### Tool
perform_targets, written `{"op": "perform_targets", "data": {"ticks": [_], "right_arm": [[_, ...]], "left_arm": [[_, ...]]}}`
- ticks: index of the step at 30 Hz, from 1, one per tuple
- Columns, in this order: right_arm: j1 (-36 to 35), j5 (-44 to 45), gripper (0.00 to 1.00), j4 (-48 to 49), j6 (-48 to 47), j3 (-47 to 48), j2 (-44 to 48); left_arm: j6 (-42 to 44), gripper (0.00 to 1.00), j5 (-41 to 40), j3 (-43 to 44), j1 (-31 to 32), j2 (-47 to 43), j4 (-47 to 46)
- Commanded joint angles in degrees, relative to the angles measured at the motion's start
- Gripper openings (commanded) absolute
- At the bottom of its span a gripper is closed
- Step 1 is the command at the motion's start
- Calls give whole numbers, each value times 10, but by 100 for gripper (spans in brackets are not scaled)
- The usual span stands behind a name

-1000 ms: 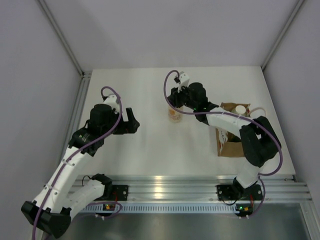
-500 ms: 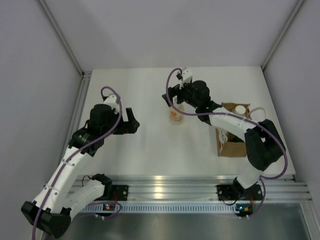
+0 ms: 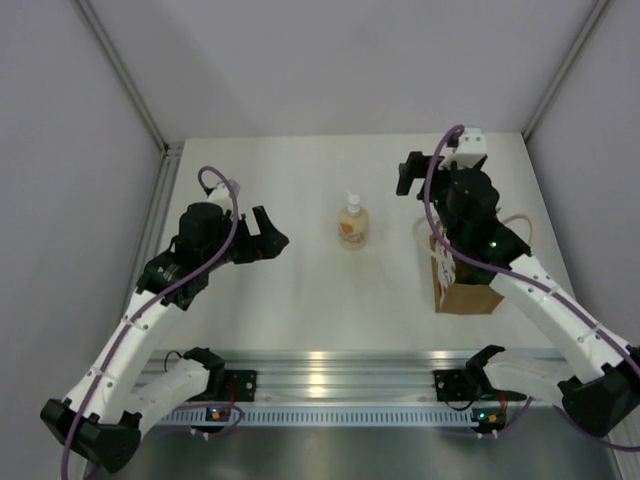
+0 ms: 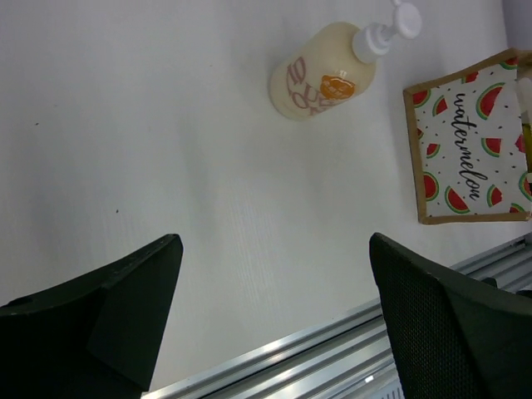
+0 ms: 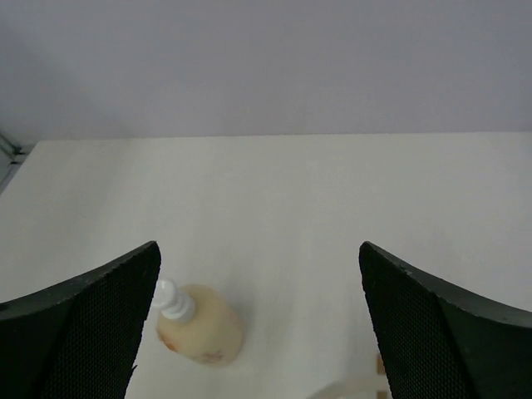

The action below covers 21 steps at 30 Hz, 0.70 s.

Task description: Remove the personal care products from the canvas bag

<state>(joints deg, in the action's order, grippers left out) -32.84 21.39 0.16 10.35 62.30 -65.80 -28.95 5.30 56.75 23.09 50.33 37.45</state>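
A cream pump bottle (image 3: 352,224) stands upright on the white table, free of both grippers; it also shows in the left wrist view (image 4: 320,79) and the right wrist view (image 5: 199,332). The brown canvas bag (image 3: 470,296) stands at the right, partly under my right arm, its watermelon print facing the left wrist camera (image 4: 470,145). What it holds is hidden. My right gripper (image 3: 432,172) hovers open and empty above and behind the bag (image 5: 258,249). My left gripper (image 3: 270,234) is open and empty left of the bottle (image 4: 274,243).
An aluminium rail (image 3: 330,365) runs along the table's near edge, with both arm bases on it. Grey walls close in the table on the left, back and right. One white loop handle (image 3: 425,238) sticks out from the bag's left side.
My right gripper opened and let go of the pump bottle, which now stands alone mid-table. The right arm swung back to the right, above the bag. The left gripper shifted slightly.
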Motion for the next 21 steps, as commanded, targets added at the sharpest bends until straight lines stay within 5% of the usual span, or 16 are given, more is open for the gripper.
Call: {"op": "perform_targets", "data": {"ticks": [1,6,11,21], "right_arm": [[4,155,99,-169,9,-12,63],[36,200,93,-348,63,18,103],[193,60,77,-449,78,19,129],[283,11,65,-499,87,33,99]], "left_arm": [[-61,98,29,27,20,20,-75],[-96,98,-19,49,131,91,-132],[-100,98,-96,114,257,175,-135],[-94,98,-81,280,314,372,-156]]}}
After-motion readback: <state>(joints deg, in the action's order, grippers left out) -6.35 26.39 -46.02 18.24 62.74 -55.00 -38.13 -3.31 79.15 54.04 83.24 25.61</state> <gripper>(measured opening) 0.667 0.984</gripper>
